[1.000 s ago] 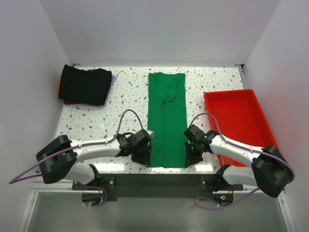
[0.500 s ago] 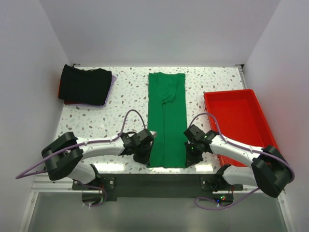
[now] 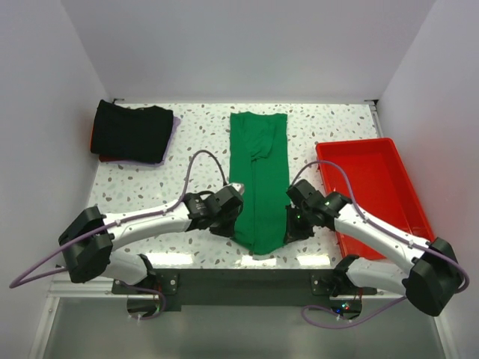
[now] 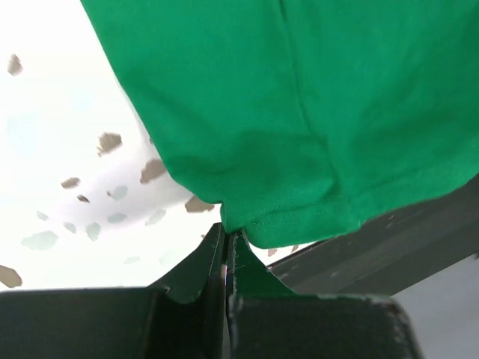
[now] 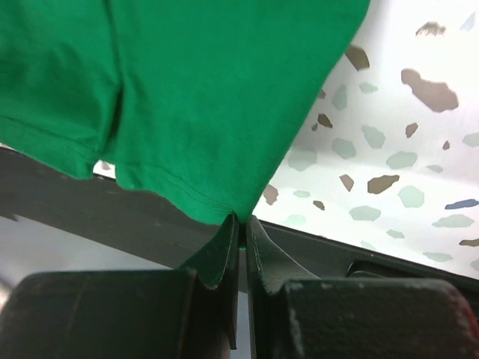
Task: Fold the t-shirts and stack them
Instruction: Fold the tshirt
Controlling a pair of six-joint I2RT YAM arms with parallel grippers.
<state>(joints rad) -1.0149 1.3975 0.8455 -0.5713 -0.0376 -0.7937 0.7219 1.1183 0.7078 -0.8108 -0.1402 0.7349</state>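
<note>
A bright green t-shirt (image 3: 259,172), folded into a long strip, lies down the middle of the table. My left gripper (image 3: 233,226) is shut on its near left corner (image 4: 247,213). My right gripper (image 3: 288,226) is shut on its near right corner (image 5: 217,202). Both corners are lifted off the table, and the near hem sags between them. A stack of folded shirts sits at the far left, a black t-shirt (image 3: 133,131) on top with red and purple edges showing under it.
A red plastic tray (image 3: 370,187) stands at the right side of the table. White walls close in left, right and back. The table's dark front edge (image 5: 90,217) runs just below the lifted hem.
Both grippers have risen and moved away from the front edge, lifting the green shirt's near corners. The hem has left the table edge and its near end has narrowed.
</note>
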